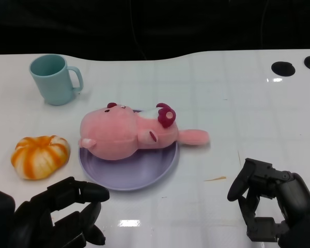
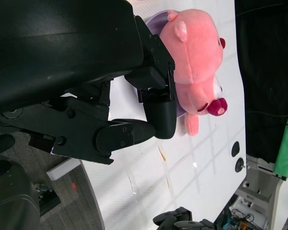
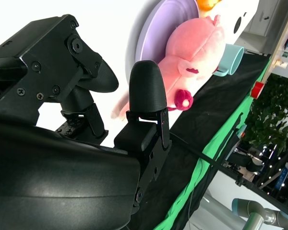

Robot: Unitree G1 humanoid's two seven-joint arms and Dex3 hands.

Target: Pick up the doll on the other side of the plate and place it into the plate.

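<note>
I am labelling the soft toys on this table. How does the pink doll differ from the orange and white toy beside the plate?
The pink doll is larger and long, lying on its side, while the orange and white toy is smaller and round with stripes. The doll rests on the purple plate with one limb over the rim; the striped toy sits on the white table beside it. Neither is held by a hand.

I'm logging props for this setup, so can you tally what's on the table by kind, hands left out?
Pink plush doll: 1
Purple plate: 1
Light blue mug: 1
Orange-and-white striped squishy pumpkin toy: 1
Total: 4
</note>
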